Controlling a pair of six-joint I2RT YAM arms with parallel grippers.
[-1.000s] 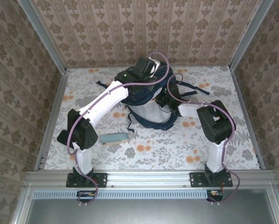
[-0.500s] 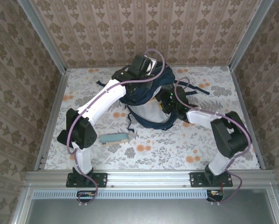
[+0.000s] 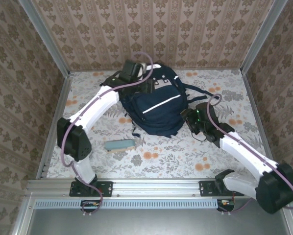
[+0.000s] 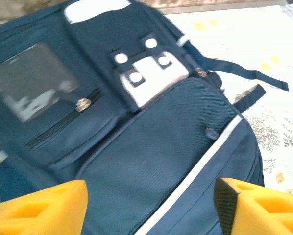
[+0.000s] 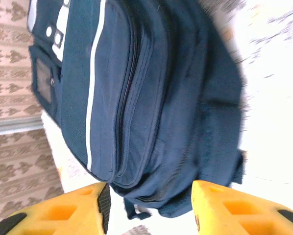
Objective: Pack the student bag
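White arm links (image 3: 95,110), black joints (image 3: 70,142), lilac cables (image 3: 141,52); yellow claw fingers (image 4: 43,205).

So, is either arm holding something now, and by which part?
Nothing is held. The left gripper and right gripper have open jaws; the backpack lies beyond them, not between.

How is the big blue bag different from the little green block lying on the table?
The student bag is far bigger than the small block. The bag is navy with white stripes; the block is pale green with a tan edge. The bag looks soft and bulgy; the block is flat and straight-edged. Both lie on the flowery table, apart.
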